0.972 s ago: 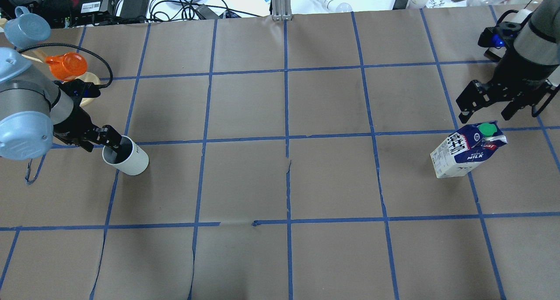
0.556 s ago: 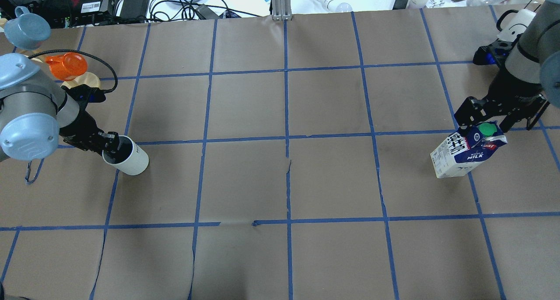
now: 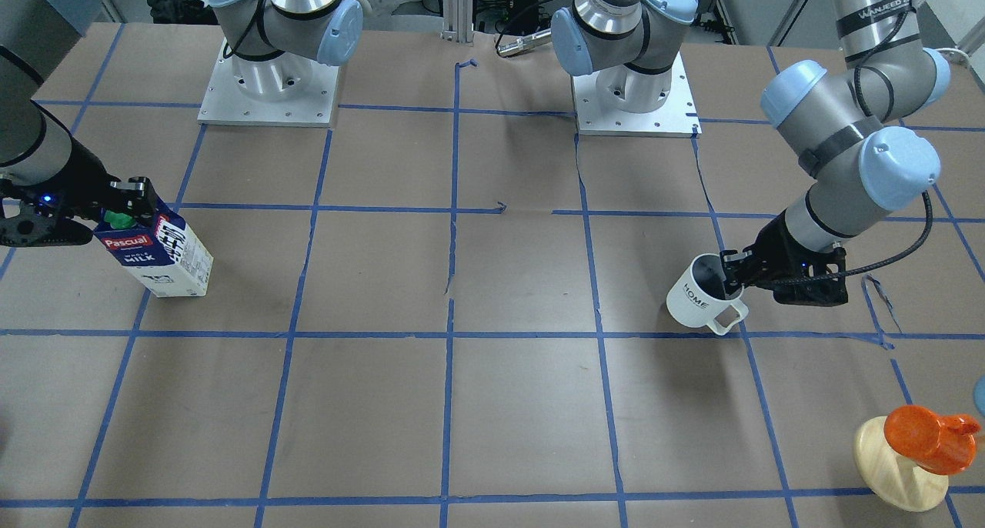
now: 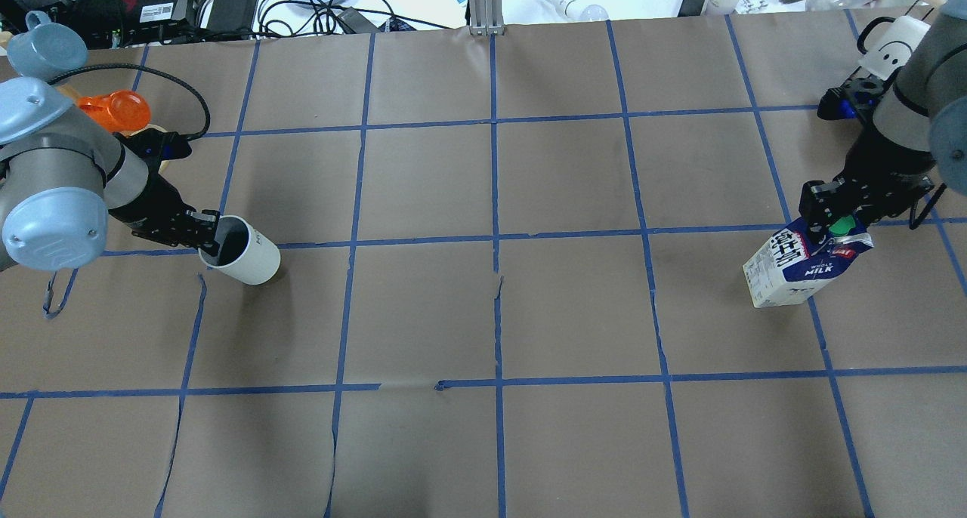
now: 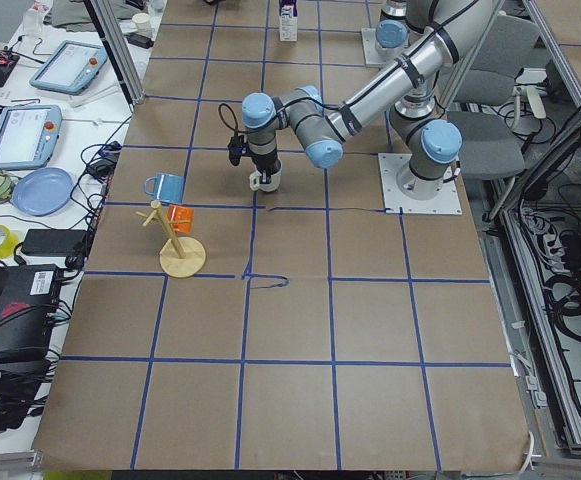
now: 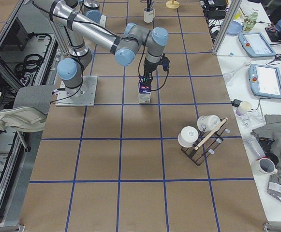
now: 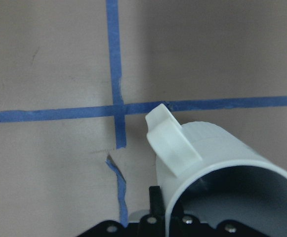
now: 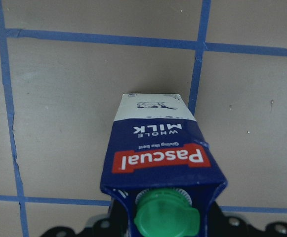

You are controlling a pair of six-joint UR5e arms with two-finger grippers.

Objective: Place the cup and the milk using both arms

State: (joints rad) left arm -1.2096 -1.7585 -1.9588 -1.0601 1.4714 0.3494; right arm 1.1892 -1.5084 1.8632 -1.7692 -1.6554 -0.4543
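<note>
The white "HOME" cup (image 4: 249,257) is at the table's left side, slightly tilted; it also shows in the front view (image 3: 696,301) and the left wrist view (image 7: 217,168). My left gripper (image 4: 210,235) is shut on the cup's rim, one finger inside it. The blue and white milk carton (image 4: 797,265) stands upright at the right side. Its green cap (image 8: 165,215) shows in the right wrist view. My right gripper (image 4: 829,214) is closing on the carton's top ridge by the cap; it also shows in the front view (image 3: 115,205).
A wooden mug tree with an orange cup (image 4: 113,114) and a blue cup (image 4: 45,50) stands behind my left arm. A white smiley mug (image 4: 891,42) on a rack is behind my right arm. Cables and devices line the far edge.
My left gripper has moved the cup to the right and a little farther away. My right gripper has come down over the carton's top and is closing on it.
</note>
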